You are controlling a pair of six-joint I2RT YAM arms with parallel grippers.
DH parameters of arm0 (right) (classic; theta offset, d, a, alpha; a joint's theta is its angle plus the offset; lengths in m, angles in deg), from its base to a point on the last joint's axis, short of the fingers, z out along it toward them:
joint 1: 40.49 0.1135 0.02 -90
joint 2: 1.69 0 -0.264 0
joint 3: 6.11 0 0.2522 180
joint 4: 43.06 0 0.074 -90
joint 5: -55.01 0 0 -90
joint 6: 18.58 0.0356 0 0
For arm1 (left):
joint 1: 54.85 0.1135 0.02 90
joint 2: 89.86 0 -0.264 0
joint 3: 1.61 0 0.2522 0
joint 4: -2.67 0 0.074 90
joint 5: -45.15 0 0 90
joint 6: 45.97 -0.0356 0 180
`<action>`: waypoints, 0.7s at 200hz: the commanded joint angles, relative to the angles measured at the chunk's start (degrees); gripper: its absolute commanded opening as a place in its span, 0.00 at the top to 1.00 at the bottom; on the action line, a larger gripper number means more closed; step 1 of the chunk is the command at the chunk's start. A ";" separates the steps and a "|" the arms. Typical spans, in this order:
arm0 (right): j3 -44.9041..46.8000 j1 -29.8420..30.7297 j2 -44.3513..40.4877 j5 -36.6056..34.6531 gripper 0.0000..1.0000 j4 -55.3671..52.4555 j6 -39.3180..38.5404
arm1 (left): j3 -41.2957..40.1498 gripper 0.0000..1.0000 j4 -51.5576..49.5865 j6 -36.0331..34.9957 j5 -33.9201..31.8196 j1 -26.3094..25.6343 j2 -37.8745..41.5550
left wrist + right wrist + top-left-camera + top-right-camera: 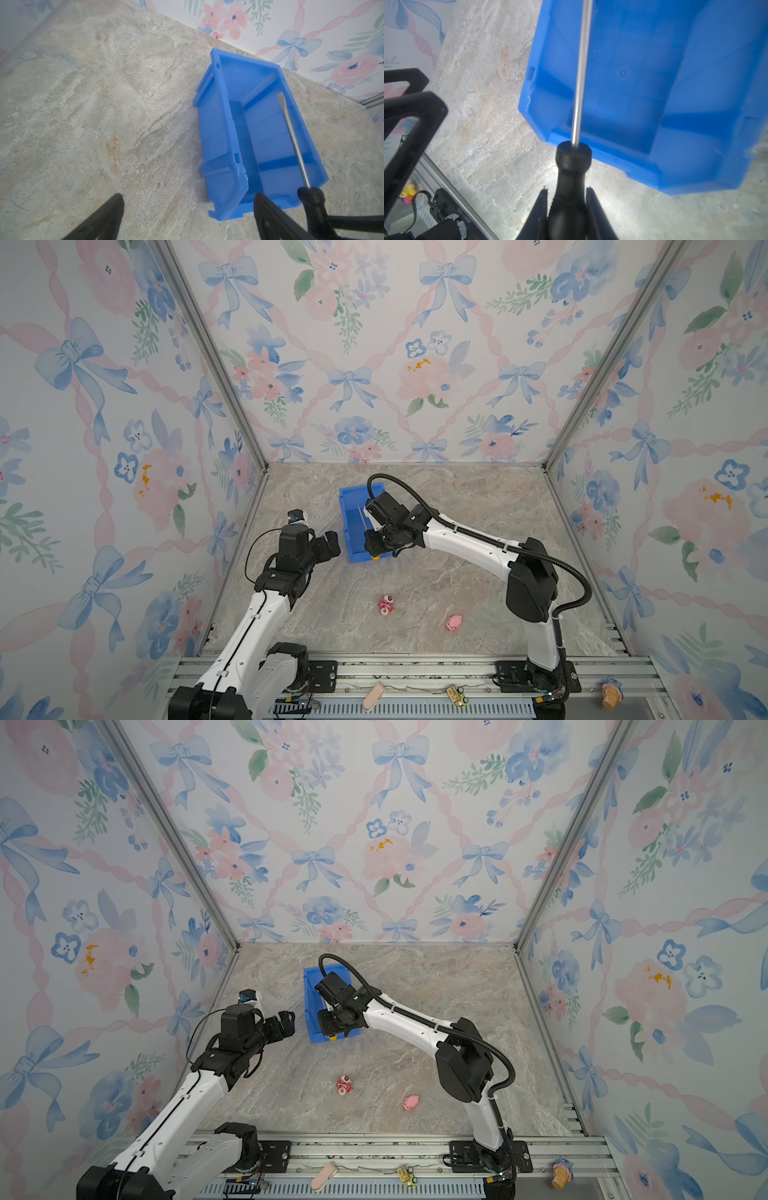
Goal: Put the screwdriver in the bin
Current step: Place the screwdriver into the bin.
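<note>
While right arm [469,540] stretches to bin [351,531] | right claw [566,188] clamps screwdriver [579,83] (shaft over bin) | left claw [188,195] agape

Bright blue rectangular plastic bin [218,128]: top open, tall walls on three sides, low front. Slim black-handled, grey-shafted screwdriver [295,141] runs lengthwise over its interior, gripped by right claw [566,189] at the low front, blocking that entry. Just left of bin, left claw [188,197], spread wide, not touching. Near marble-patterned counter [436,572] roomy; small red-and-white toy figure [386,605] and pink pig toy [454,622] sit well apart.
</note>
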 commanded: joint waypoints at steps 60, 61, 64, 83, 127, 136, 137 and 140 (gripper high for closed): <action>-9.80 -1.47 8.72 -3.06 0.90 2.12 3.43 | -2.09 0.02 -1.16 0.73 0.07 -0.18 1.59; -10.08 -1.48 8.87 -3.17 0.90 1.99 3.44 | -2.18 0.02 -1.14 0.77 0.07 -0.21 1.60; -10.69 -1.45 9.33 -3.57 0.90 1.73 3.55 | -2.26 0.02 -1.20 0.80 0.12 -0.24 1.78; -14.92 -1.48 12.56 -5.57 0.88 -0.22 3.93 | -2.57 0.02 -1.25 0.76 0.02 -0.19 2.81; -22.13 -0.96 18.61 -10.49 0.78 -3.29 3.93 | -2.48 0.02 -1.38 0.72 -0.40 -0.24 3.70; -22.89 -0.96 19.41 -11.04 0.75 -3.51 3.89 | -2.44 0.02 -1.38 0.80 -0.46 -0.19 3.72; -22.95 -0.96 19.45 -11.12 0.75 -3.46 3.89 | -2.44 0.02 -1.39 0.80 -0.46 -0.18 3.72; -22.93 -0.96 19.55 -11.30 0.74 -3.36 3.89 | -2.44 0.02 -1.34 0.79 -0.57 -0.24 3.72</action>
